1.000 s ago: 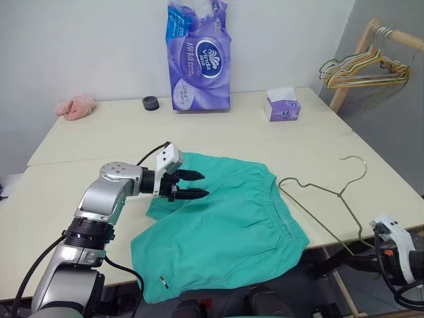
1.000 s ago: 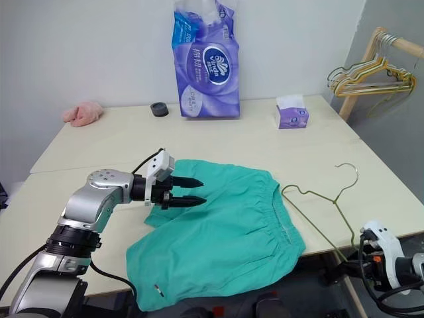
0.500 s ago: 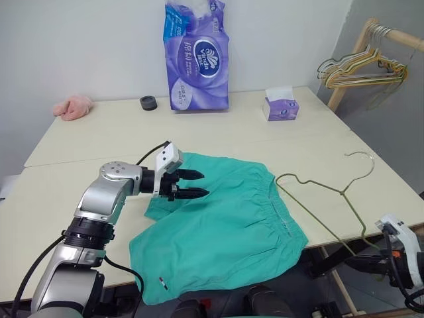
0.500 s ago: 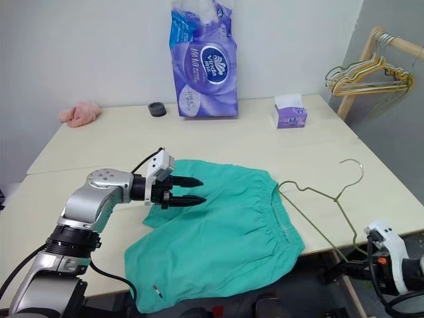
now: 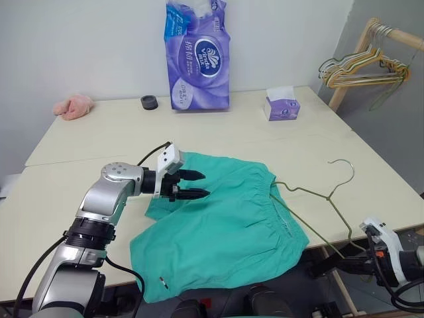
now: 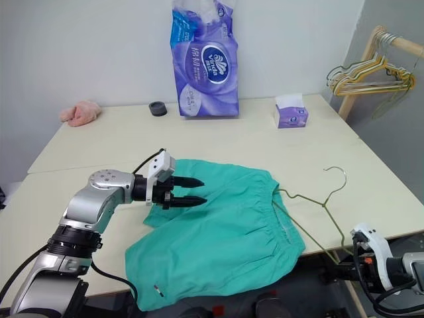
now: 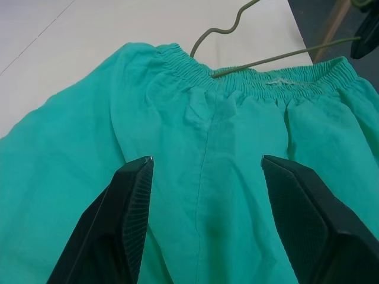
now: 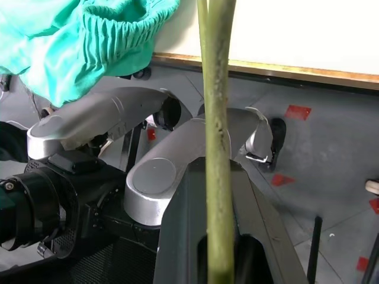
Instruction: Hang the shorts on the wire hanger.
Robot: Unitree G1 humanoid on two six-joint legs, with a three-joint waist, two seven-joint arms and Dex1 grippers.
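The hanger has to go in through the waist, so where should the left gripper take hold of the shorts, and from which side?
Grip the shorts at the gathered waistband's top layer near its middle, coming from above. They lie flat, so only a top-layer pinch would open a gap for the wire hanger, whose tip lies at that band. The left gripper hovers open over the fabric.

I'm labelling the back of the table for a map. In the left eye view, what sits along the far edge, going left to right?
Pink cloth → black ring → purple tissue pack → small tissue box → rack of hangers beyond the table's corner.
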